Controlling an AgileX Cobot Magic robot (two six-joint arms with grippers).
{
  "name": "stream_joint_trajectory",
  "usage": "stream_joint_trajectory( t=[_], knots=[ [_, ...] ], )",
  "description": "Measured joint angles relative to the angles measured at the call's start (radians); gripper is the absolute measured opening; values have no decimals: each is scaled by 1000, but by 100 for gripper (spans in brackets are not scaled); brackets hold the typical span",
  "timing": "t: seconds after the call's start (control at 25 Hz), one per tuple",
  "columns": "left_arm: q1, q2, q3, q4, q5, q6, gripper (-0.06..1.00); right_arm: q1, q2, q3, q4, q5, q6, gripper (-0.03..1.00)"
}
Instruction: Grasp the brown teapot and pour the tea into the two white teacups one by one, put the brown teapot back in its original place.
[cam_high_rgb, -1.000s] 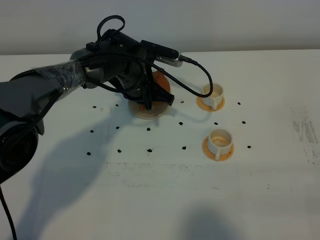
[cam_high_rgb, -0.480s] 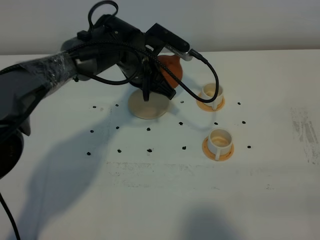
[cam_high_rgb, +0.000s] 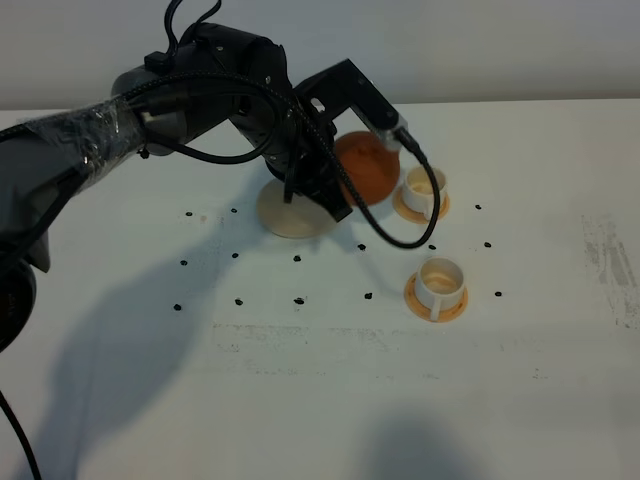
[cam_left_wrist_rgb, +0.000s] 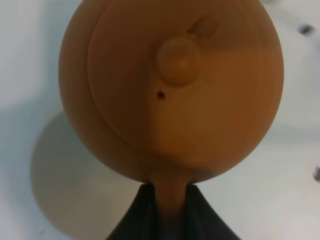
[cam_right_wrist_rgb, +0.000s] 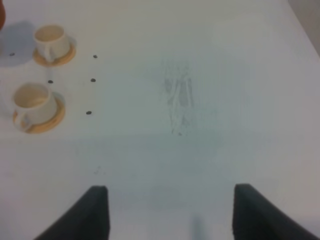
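The brown teapot (cam_high_rgb: 367, 167) hangs above the table between the cream saucer (cam_high_rgb: 290, 217) and the far white teacup (cam_high_rgb: 423, 187). My left gripper (cam_high_rgb: 338, 192) is shut on its side handle. In the left wrist view the teapot (cam_left_wrist_rgb: 170, 85) fills the frame, upright with its knobbed lid facing the camera, and the left gripper (cam_left_wrist_rgb: 170, 212) pinches the handle between dark fingers. The near white teacup (cam_high_rgb: 440, 278) stands on its own coaster. In the right wrist view both teacups (cam_right_wrist_rgb: 50, 40) (cam_right_wrist_rgb: 31, 99) show, far from my right gripper (cam_right_wrist_rgb: 170, 215), which is open and holds nothing.
Each cup sits on a small orange-tan coaster (cam_high_rgb: 436, 300). Black dot marks (cam_high_rgb: 297, 258) are scattered over the white table. The left arm's cable (cam_high_rgb: 385, 235) loops down close to the far cup. A scuffed patch (cam_high_rgb: 610, 265) marks the table at the right.
The left gripper has lifted the teapot off the saucer and carried it right, toward the far teacup. The saucer now lies bare.
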Motion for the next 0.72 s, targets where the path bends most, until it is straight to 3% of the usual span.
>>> stream_joint_trajectory(
  t=[0.44,0.72],
  knots=[
    [-1,-6,0,-8,54,314,8,0,0,0,0,0,0,51],
    [-26,-6,0,-1,50,410,8,0,0,0,0,0,0,51]
  ],
)
